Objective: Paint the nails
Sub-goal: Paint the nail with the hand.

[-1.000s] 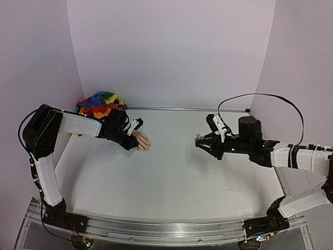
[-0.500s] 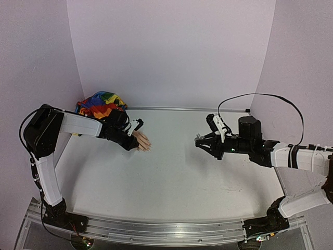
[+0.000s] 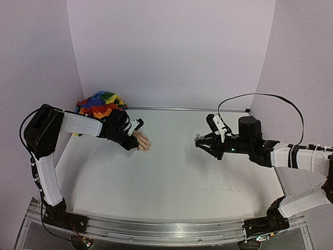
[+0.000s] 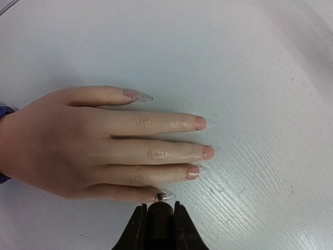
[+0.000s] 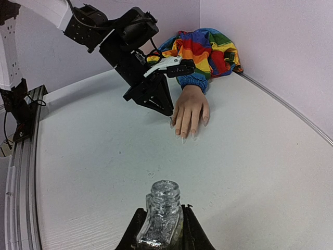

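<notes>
While left fingers [image 4: 159, 210] pinch a dark stub [image 4: 159, 225] by glossy nails [image 4: 200, 123], right fingers [image 5: 161, 213] clamp glittery bottle [image 5: 164, 198]

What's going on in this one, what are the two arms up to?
The left gripper, shut on a dark brush stem, sits right at the nail of the outermost finger of a pale peach plastic hand. The hand lies flat on the white table, with a rainbow-striped fabric sleeve behind it. That nail shows dark glittery flecks; the other four look plain pink. The right gripper, well apart from the hand, is shut on a small open glass bottle of silvery glitter polish, held upright.
</notes>
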Action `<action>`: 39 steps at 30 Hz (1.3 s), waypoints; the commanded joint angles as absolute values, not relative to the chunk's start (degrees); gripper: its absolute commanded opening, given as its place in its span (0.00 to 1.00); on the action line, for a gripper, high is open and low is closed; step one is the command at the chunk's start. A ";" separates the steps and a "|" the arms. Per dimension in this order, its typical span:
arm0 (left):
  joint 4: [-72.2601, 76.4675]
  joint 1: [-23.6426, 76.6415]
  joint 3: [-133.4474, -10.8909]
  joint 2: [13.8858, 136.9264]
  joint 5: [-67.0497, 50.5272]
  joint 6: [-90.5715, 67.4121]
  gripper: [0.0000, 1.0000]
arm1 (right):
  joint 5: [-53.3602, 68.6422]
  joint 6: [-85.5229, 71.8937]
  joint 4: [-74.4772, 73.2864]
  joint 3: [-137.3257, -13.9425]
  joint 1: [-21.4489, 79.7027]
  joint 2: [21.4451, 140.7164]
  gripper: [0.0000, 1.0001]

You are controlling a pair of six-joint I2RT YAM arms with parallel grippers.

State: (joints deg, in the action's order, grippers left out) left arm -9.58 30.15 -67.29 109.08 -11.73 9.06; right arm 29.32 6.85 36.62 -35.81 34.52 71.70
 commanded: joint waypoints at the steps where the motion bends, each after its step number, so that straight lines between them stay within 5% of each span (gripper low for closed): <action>1: -9.31 30.05 -69.88 109.06 -11.79 9.98 0.00 | 30.76 6.77 38.94 -36.93 34.66 71.10 0.00; 39: -11.85 31.38 -70.46 109.23 -13.27 11.82 0.00 | 30.70 6.78 38.94 -36.92 34.67 71.28 0.00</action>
